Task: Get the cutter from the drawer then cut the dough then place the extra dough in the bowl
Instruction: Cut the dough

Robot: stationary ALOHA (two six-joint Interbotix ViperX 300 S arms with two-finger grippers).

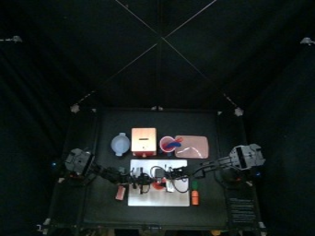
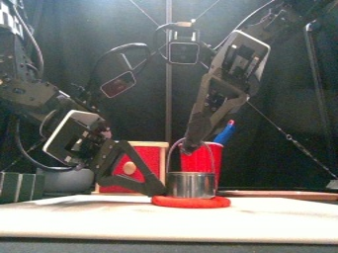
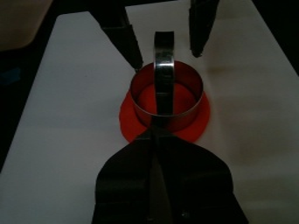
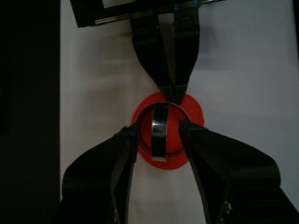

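The round metal cutter [image 2: 193, 184] stands on the red dough disc [image 2: 191, 202] on the white cutting board [image 2: 79, 212]. Its wire handle [image 3: 165, 61] arches upright over it. My right gripper [image 4: 163, 129] comes down from above and is open, one finger on each side of the cutter [image 4: 162, 131], over the dough [image 4: 176, 157]. My left gripper [image 3: 152, 144] is shut, its tip low at the near edge of the dough [image 3: 193, 122], beside the cutter [image 3: 163, 92]. From the front, the left gripper [image 2: 142, 178] sits left of the cutter.
A red cup [image 2: 205, 156] with a blue toy knife [image 2: 224, 128] stands behind the cutter. At the back of the table are the blue-grey bowl [image 1: 120, 143], the wooden box [image 1: 144, 140] and the empty pink tray [image 1: 197, 140].
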